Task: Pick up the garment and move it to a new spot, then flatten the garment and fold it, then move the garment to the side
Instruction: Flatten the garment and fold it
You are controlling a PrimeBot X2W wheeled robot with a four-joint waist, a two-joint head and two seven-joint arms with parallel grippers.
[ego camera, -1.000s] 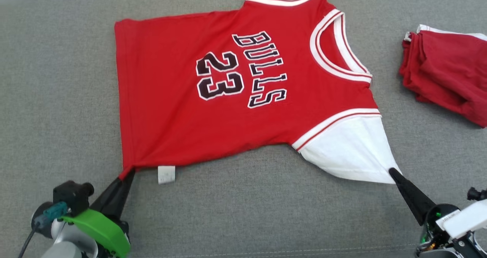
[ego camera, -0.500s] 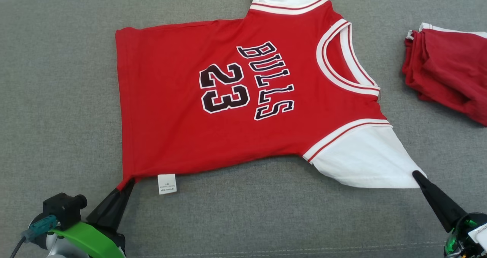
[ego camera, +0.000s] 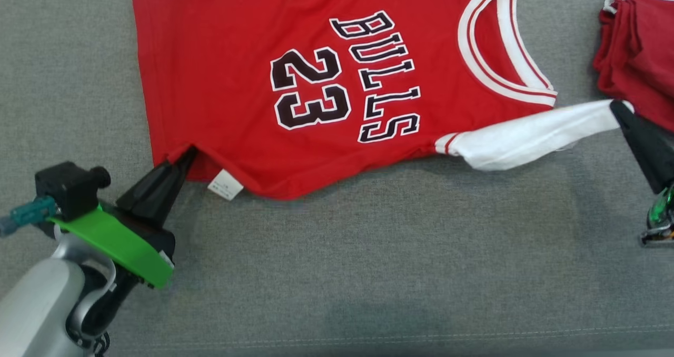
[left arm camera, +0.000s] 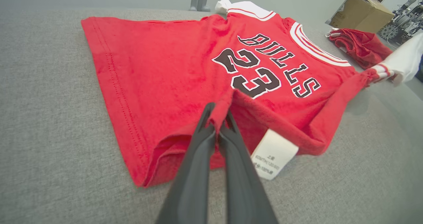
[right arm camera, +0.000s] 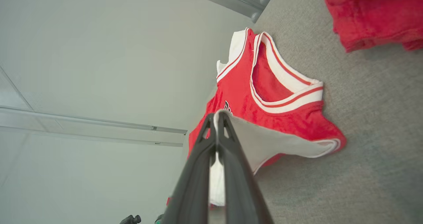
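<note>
Quick count: one red jersey (ego camera: 237, 83), one bundle of red cloth, two grippers, all on the grey worktop (ego camera: 368, 267)

Starting at the left, the left gripper (ego camera: 188, 152) comes in from the near-left corner, dark fingers angled up and to the right. In the left wrist view the jaws are pressed tight together on the jersey's near-left hem corner, a fold of red fabric bunched between the tips, no gap to speak of. Just right of that grip hangs one white label (ego camera: 225, 184), dangling from the near edge, which is curled up off the worktop

Across the middle, the red jersey lies mostly spread out, print up, one "23" and one "BULLS" reading sideways, neck opening to the right. Its far edge runs out of the top of the head view

Further right, one white sleeve (ego camera: 526, 136) is drawn out into a narrow band pointing right. At its tip is the right gripper (ego camera: 617, 107), and the right wrist view shows its jaws clamped shut on the white fabric, the sleeve lifted clear of the worktop

Far right, one second red garment (ego camera: 637, 62) sits in a crumpled heap with a bit of white trim, just beyond the right gripper and apart from the jersey. The left wrist view catches one cardboard box (left arm camera: 360, 14) off past the worktop
</note>
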